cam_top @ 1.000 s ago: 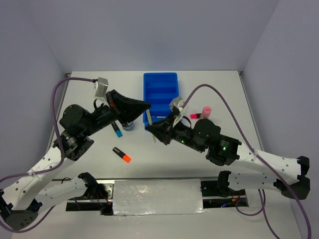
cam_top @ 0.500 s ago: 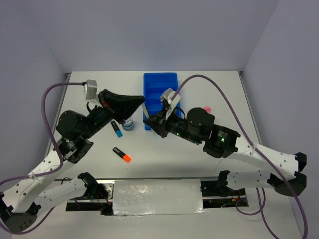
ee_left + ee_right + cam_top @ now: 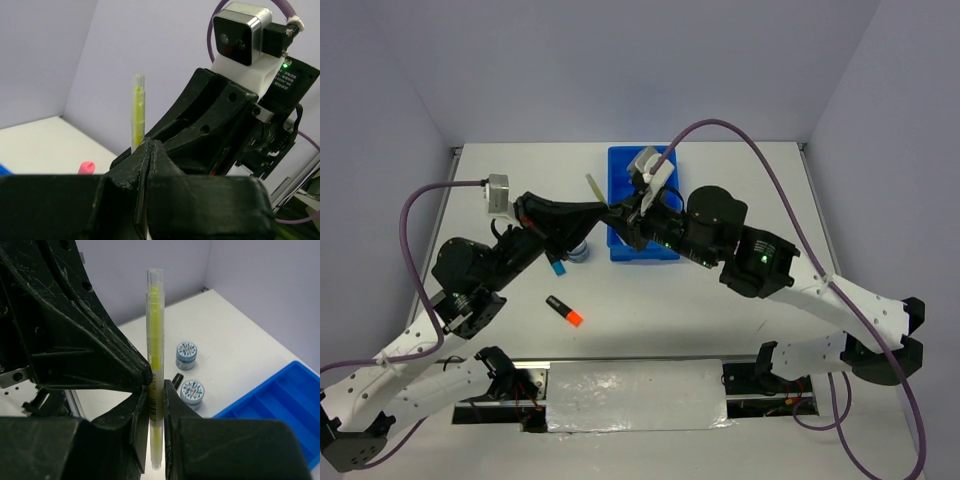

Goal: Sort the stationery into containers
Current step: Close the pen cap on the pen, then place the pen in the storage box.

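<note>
Thin pale stick (image 3: 154,335), yellow core showing through its clear barrel, is up off the table. It is pinched low on its length by the right gripper (image 3: 155,392), both jaws pressed against the barrel. In the wrist view the stick stands straight up out of them.

From above, the stick (image 3: 595,189) hangs just off the left edge of the blue tray (image 3: 621,160), about halfway along it. It leans away from the tray over the white table (image 3: 760,180).

And here's the left gripper (image 3: 150,147), fingers pressed flat together with nothing between them. Its tip is right at the spot where the right gripper has the stick. Whether it touches the barrel or sits just shy of it, I cannot tell. The two grippers are nose to nose at the tray's left edge.

Down on the table, two round patterned-lid tubs (image 3: 186,355) sit just beside the tray's near-left corner, close together but apart. The blue-ended marker (image 3: 556,266) lies a little farther left of the tray. The orange-ended marker (image 3: 564,311) lies farther out again, toward the near side. The pink cylinder (image 3: 86,166) lies on the table, outside the tray.
</note>
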Controlling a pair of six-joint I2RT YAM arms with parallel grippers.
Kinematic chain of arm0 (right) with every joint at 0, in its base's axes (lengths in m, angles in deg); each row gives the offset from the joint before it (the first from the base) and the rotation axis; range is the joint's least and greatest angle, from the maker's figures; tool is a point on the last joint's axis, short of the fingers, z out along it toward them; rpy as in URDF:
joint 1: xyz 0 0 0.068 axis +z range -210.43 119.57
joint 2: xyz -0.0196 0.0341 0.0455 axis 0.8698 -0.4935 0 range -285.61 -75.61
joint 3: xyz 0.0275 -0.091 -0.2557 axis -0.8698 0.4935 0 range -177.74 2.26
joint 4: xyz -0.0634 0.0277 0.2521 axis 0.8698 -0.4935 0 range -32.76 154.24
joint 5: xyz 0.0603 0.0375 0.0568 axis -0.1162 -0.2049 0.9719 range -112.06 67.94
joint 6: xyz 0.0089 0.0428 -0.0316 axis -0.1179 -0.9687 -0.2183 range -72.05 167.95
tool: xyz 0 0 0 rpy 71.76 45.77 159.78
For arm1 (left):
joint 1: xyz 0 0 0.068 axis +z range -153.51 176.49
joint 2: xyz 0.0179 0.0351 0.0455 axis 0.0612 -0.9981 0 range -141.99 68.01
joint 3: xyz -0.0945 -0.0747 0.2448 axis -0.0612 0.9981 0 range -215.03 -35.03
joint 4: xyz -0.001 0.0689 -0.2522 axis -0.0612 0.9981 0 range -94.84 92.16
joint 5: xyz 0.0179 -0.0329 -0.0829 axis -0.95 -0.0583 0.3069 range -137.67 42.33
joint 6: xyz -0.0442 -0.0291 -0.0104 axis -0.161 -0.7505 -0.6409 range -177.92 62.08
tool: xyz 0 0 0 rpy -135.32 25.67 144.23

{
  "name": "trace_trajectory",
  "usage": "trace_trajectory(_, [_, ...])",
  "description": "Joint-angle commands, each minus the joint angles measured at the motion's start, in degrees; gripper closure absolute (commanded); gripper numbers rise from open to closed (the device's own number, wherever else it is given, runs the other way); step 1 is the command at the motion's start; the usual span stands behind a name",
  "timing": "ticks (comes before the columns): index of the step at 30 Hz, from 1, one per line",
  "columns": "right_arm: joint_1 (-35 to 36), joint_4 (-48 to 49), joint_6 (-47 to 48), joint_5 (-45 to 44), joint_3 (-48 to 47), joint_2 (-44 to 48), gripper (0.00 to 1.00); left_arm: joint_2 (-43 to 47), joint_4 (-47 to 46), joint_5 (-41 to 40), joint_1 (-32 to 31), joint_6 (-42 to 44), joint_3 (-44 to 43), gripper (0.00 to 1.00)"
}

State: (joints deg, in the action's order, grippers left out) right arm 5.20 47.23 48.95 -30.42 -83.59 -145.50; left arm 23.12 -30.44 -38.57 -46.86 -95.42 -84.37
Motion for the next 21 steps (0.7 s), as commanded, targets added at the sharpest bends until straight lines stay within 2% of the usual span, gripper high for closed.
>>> trace_trajectory(1, [0.5, 23.0, 0.9, 2.4, 2.4, 2.9, 1.0, -1.4, 24.0, 1.9, -1.7, 3.0, 0.0, 0.93])
trace_trajectory(4, [0.4, 24.9, -0.2, -0.2, 10.9, 4.7, 1.0, -0.8, 28.3, -2.8, -1.7, 5.3, -5.1, 0.83])
trace_trajectory(6, [-0.1, 25.7, -0.9, -2.7, 15.8, 5.6, 1.0, -0.9, 30.6, -6.9, -1.6, 6.8, -9.4, 0.69])
trace_trajectory(7, [-1.5, 25.5, -0.9, -3.3, 17.1, 5.9, 1.0, -0.9, 33.1, -8.5, -1.7, 7.4, -10.8, 0.57])
trace_trajectory(9, [-3.9, 25.4, -3.5, -2.0, 21.0, 6.6, 1.0, -0.4, 35.6, -14.4, -1.7, 8.0, -14.3, 0.45])
trace_trajectory(10, [-5.3, 25.2, -4.0, -1.1, 22.2, 6.8, 1.0, 0.1, 36.9, -16.9, -1.7, 8.0, -15.2, 0.31])
trace_trajectory(11, [-8.8, 24.8, -3.8, 1.8, 24.5, 6.9, 1.0, 0.9, 40.4, -23.0, -1.7, 7.6, -16.6, 0.21])
trace_trajectory(13, [-14.3, 22.7, -2.2, 6.5, 25.5, 6.3, 1.0, 1.8, 44.0, -29.4, -1.7, 6.6, -17.8, 0.01])
trace_trajectory(15, [-16.8, 16.3, 5.6, 13.6, 24.8, 3.7, 1.0, 2.6, 50.7, -38.0, -1.7, 6.3, -19.4, 0.01])
trace_trajectory(16, [-17.5, 13.7, 8.8, 15.5, 24.3, 2.6, 1.0, 2.8, 52.7, -39.7, -1.7, 6.8, -19.6, 0.01])
trace_trajectory(17, [-18.5, 11.3, 16.2, 16.9, 23.6, 1.3, 1.0, 3.3, 55.5, -41.0, -1.7, 7.6, -19.2, 0.01])
trace_trajectory(18, [-18.7, 7.0, 20.4, 18.2, 23.4, -1.3, 1.0, 3.7, 56.7, -42.8, -1.6, 9.0, -18.9, 0.01])
trace_trajectory(21, [-20.0, 1.9, 31.9, 20.0, 22.3, -6.4, 1.0, 5.2, 58.7, -42.6, -1.6, 12.3, -15.6, 0.01])
